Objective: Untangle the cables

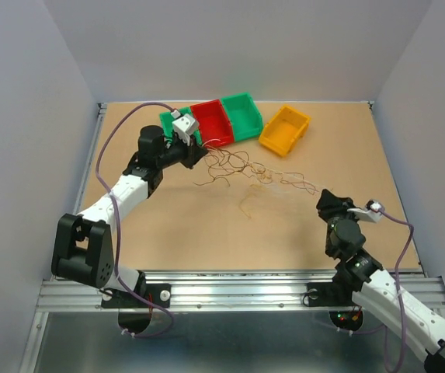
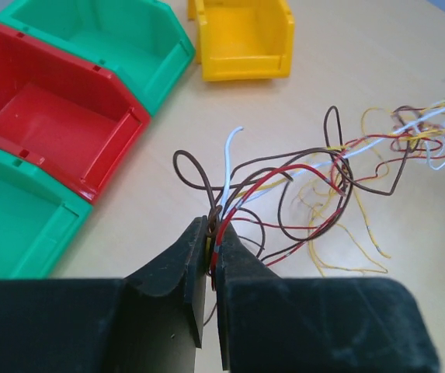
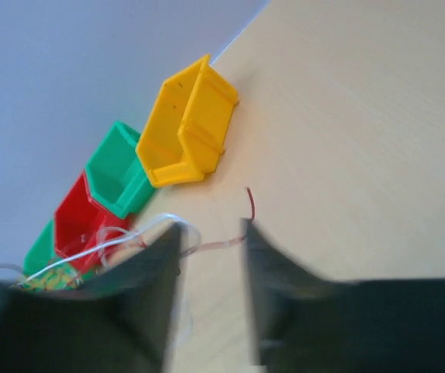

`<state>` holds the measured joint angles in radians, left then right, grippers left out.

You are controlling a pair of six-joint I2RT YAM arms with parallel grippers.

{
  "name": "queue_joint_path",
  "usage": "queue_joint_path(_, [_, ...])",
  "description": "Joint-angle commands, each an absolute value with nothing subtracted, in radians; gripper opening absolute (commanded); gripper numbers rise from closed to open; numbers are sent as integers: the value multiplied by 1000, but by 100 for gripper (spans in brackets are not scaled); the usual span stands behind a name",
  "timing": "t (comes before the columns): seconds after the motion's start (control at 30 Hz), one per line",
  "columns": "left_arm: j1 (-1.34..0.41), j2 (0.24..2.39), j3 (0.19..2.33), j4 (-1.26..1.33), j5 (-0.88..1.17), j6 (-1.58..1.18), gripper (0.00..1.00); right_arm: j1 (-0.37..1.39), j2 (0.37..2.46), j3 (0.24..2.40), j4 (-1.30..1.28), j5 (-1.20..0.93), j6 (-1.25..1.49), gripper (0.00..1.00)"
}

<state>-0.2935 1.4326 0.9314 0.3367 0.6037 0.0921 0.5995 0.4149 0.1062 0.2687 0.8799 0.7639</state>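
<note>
Several cables [image 2: 337,172] were pinched between the left fingers [image 2: 175,264] while the right fingers [image 3: 152,287] stood spread, so hard pulling could tighten knots.

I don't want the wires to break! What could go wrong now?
The left gripper pinches several cables together, so pulling might tighten the tangle. The right gripper is open, so the bunch may just drag along. Loose loops might snag the red bin.
</note>
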Motion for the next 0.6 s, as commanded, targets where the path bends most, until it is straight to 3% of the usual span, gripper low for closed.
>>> queue_joint_path(0.0, [-256, 1358, 920, 445, 693, 126, 0, 583, 408, 104, 221, 959, 709, 67])
queue_joint_path(0.13, [-326, 1376, 930, 399, 802, 207, 0, 583, 468, 86, 450, 719, 480, 88])
queue_joint_path(0.23, [-416, 1362, 928, 342, 764, 297, 0, 584, 570, 75, 645, 360, 373, 92])
queue_joint_path(0.33, [-459, 1336, 923, 324, 746, 313, 0, 584, 728, 121, 747, 153, 325, 95])
queue_joint_path(0.57, [-491, 1330, 942, 273, 738, 327, 0, 589, 1104, 271, 942, -103, 272, 98])
